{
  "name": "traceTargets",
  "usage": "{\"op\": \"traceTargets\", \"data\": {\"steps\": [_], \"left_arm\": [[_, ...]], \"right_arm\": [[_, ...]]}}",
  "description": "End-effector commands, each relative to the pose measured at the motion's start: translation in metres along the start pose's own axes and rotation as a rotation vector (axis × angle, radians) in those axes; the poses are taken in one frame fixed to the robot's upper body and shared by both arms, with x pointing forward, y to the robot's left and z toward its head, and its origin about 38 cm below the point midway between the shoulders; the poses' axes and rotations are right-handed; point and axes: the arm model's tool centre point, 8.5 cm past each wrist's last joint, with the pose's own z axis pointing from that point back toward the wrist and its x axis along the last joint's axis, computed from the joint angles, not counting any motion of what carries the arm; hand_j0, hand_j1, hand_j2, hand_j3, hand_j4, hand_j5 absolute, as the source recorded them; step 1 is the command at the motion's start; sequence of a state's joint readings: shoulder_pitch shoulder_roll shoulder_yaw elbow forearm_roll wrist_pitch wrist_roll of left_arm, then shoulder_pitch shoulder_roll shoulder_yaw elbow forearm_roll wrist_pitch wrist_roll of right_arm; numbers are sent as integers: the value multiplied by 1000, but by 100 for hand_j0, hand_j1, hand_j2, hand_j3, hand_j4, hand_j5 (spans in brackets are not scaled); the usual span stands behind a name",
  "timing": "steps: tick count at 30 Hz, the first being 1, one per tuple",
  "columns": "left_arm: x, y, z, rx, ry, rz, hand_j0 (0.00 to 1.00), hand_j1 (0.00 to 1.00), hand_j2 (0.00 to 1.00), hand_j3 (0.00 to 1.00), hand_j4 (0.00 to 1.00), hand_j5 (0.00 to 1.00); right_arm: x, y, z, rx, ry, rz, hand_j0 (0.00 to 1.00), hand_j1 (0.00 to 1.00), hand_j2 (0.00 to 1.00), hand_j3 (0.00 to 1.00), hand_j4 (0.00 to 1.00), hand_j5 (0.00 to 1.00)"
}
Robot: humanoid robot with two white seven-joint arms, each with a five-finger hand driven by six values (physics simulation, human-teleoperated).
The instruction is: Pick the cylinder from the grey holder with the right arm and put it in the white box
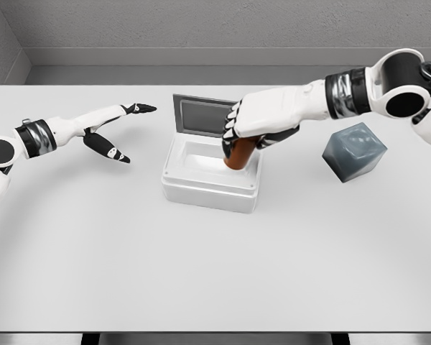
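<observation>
A brown cylinder [238,154] hangs tilted over the right part of the white box [210,188], its lower end inside the box opening. My right hand [246,132] is shut on the cylinder's upper end, the arm reaching in from the upper right. The box's grey lid [200,115] stands open at the back. Right of the box, the grey holder [354,152] rests on the table with nothing in it. My left hand [118,129] hovers over the table left of the box, fingers spread and holding nothing.
The white table [215,266] runs to a grey wall at the back. The holder sits about a hand's width right of the box, under my right forearm's line.
</observation>
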State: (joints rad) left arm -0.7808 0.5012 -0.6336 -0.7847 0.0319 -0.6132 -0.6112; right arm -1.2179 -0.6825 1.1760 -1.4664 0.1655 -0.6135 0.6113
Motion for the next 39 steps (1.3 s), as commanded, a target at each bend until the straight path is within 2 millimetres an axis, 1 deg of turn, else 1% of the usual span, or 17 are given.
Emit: {"op": "traceTargets", "data": {"steps": [1,2,6,8,10,12,15,17,19,21,22,24,27,31,33,36,39], "left_arm": [[0,1,0,7,-2,6,100,100,100,100,100,100],[0,1,0,7,-2,6,100,100,100,100,100,100],[2,1,0,6,-6,4,100,100,100,100,100,100],[2,1,0,6,-6,4,100,100,100,100,100,100],[2,1,0,6,-6,4,100,100,100,100,100,100],[2,1,0,6,-6,4,100,100,100,100,100,100],[2,1,0,6,-6,4,100,100,100,100,100,100],[2,1,0,6,-6,4,100,100,100,100,100,100],[2,2,0,6,-7,3,100,100,100,100,100,100],[2,2,0,6,-7,3,100,100,100,100,100,100],[2,2,0,6,-7,3,100,100,100,100,100,100],[2,2,0,6,-7,3,100,100,100,100,100,100],[2,1,0,6,-7,3,100,100,100,100,100,100],[2,1,0,3,-6,2,100,100,100,100,100,100],[2,1,0,3,-6,2,100,100,100,100,100,100],[2,1,0,3,-6,2,100,100,100,100,100,100],[1,1,1,4,-4,1,100,100,100,100,100,100]], "right_arm": [[-5,5,13,12,31,-10,61,61,61,61,61,61],[-8,4,24,17,53,-4,59,59,59,59,59,59],[-9,0,35,46,69,18,59,59,59,59,59,59],[2,2,26,62,32,33,59,59,59,59,59,59],[5,1,18,65,16,40,60,60,60,60,60,60],[10,-7,8,53,-9,56,76,76,76,76,76,76],[33,-20,-3,42,-76,116,75,75,75,75,75,75],[32,-28,3,32,-64,134,76,76,76,76,76,76],[24,-42,26,-10,-12,145,85,85,85,85,85,85],[23,-53,60,-59,41,155,87,87,87,87,87,87],[19,-47,81,-62,75,124,87,87,87,87,87,87],[15,-39,94,-49,108,108,87,87,87,87,87,87],[13,-26,124,-29,173,84,87,87,87,87,87,87],[11,-19,168,-39,253,34,88,88,88,88,88,88],[11,-11,189,-36,297,6,100,100,100,100,100,100],[11,-4,204,-24,335,-8,100,100,100,100,100,100],[11,-3,204,-23,334,-11,100,100,100,100,100,100]]}}
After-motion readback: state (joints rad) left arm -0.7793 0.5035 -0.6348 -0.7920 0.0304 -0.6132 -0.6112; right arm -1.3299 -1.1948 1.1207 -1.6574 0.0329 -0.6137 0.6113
